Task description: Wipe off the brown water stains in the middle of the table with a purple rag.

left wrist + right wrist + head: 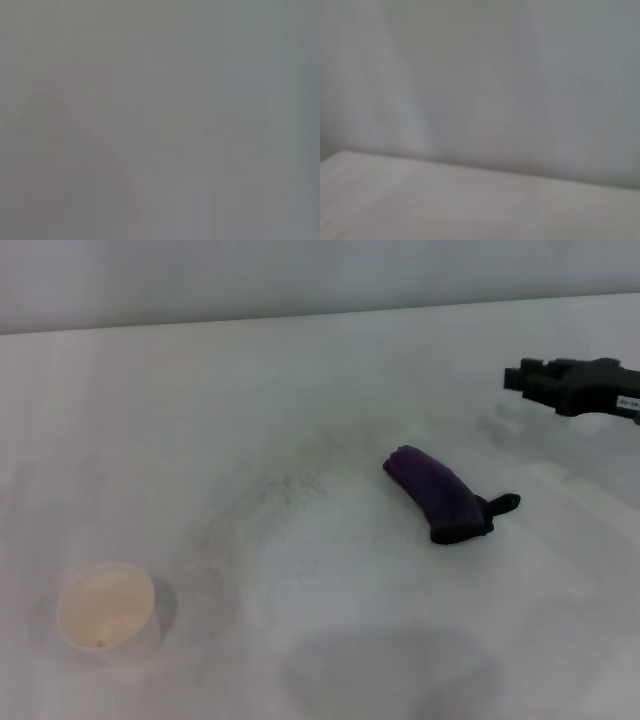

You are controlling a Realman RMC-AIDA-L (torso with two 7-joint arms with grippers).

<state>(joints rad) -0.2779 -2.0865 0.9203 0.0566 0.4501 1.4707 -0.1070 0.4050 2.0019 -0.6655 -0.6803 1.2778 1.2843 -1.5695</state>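
The white tabletop (300, 380) is big and has faint grey smudges. My right hand (520, 378) hangs above its far right side, and I cannot tell if it is wide or narrow. The purple rag (440, 492) lies near the middle, well apart from the paper cup (106, 610) at the near left.

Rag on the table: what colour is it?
The rag is dark purple with black edging, clearest in the head view.
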